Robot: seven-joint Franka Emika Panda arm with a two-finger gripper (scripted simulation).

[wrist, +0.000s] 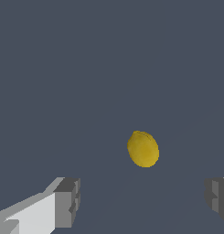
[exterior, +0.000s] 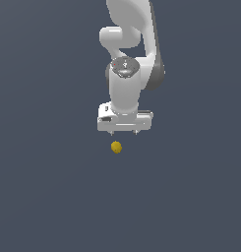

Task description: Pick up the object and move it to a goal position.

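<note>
The object is a tiny mustard-yellow lemon (exterior: 116, 147) lying on the dark grey floor, just below the white gripper (exterior: 124, 133) in the exterior view. The gripper points down, its two short fingertips spread apart and empty, a small gap above the lemon. In the wrist view the lemon (wrist: 143, 149) lies on the floor ahead of the gap between the two grey fingertips (wrist: 67, 201), which stand wide apart, the gripper (wrist: 141, 201) open. Nothing is held.
The white arm (exterior: 129, 44) rises behind the gripper to the top of the exterior view. The floor (exterior: 48, 187) is a plain dark grey surface with no other objects showing.
</note>
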